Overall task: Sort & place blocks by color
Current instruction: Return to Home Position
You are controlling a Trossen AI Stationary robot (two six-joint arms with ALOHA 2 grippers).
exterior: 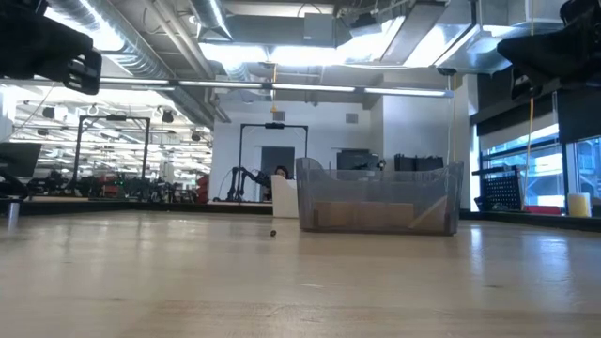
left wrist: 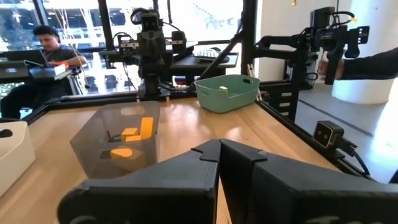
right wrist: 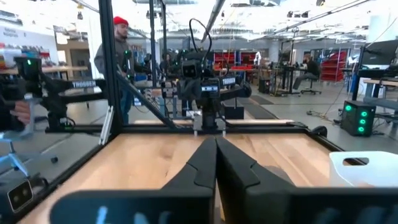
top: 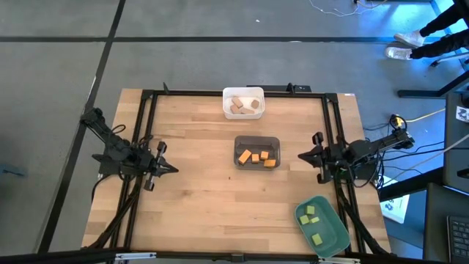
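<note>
Sorting looks done: tan blocks (top: 244, 105) lie in the white bin (top: 243, 90), orange blocks (top: 258, 157) in the grey bin (top: 256, 138) mid-table, and green blocks (top: 314, 219) in the green bin (top: 343, 229) at a right-side corner, with no loose block seen on the table (top: 198, 213). The left gripper (top: 170, 168), closed and empty, sits at the left edge. The right gripper (top: 302, 155), also closed and empty, sits at the right edge, and both are level with the grey bin and well apart from every block. To home cleanly, my judgement is to fold each arm straight back along its own side, fingers shut, without sweeping over the bins.
</note>
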